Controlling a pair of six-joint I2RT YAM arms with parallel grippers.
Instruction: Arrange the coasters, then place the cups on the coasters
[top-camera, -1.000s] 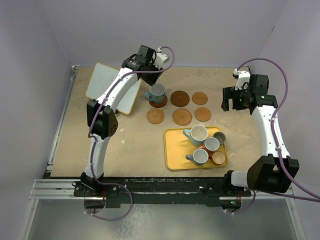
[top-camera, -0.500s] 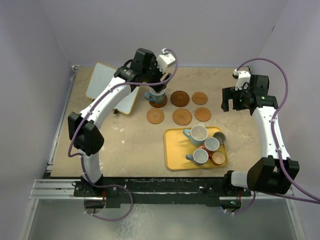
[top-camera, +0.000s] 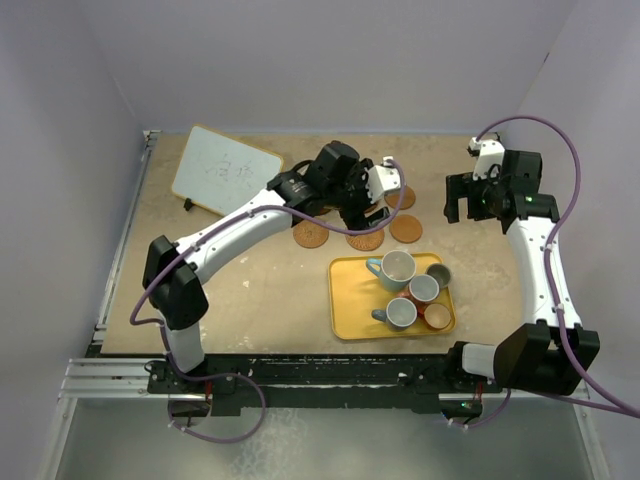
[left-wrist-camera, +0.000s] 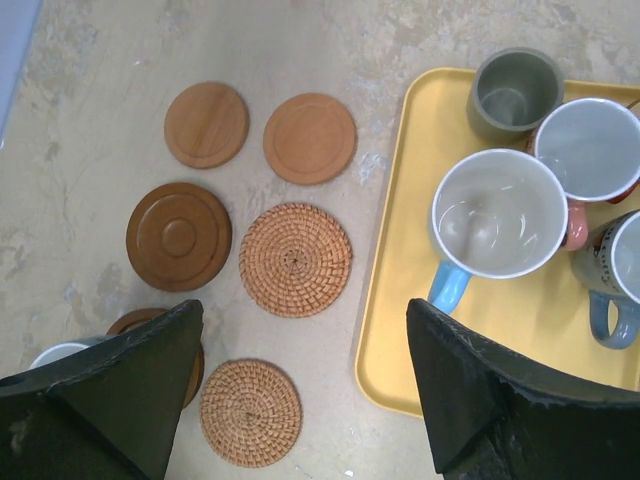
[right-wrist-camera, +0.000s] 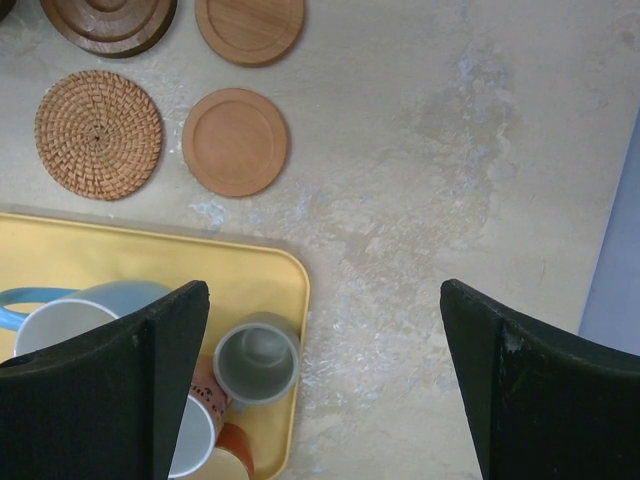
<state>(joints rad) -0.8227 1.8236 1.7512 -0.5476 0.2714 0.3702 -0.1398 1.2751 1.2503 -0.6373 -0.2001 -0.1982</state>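
Observation:
Six brown coasters lie in two rows behind the yellow tray (left-wrist-camera: 400, 300): two smooth light ones (left-wrist-camera: 206, 124) (left-wrist-camera: 310, 138), a dark one (left-wrist-camera: 179, 236), two woven ones (left-wrist-camera: 295, 259) (left-wrist-camera: 250, 412). A last dark coaster (left-wrist-camera: 140, 322) carries a cup whose white rim (left-wrist-camera: 60, 352) peeks out behind my left finger. The left gripper (left-wrist-camera: 303, 310) hangs open and empty above the coasters. On the tray stand a light blue cup (left-wrist-camera: 498, 213), a grey one (left-wrist-camera: 515, 92), a reddish one (left-wrist-camera: 590, 148), a blue-grey one (left-wrist-camera: 620, 270) and an orange-brown one (top-camera: 437, 317). The right gripper (right-wrist-camera: 325, 290) is open and empty over the bare table behind and to the right of the tray.
A whiteboard (top-camera: 225, 170) lies at the back left. The left arm (top-camera: 250, 225) reaches across the table and hides the back-left coaster in the top view. Walls close the table at the back and sides.
The left gripper let go of the light blue cup on the back-left coaster, opened, and swung right over the middle coasters. The right arm stayed put, its jaws widening slightly.

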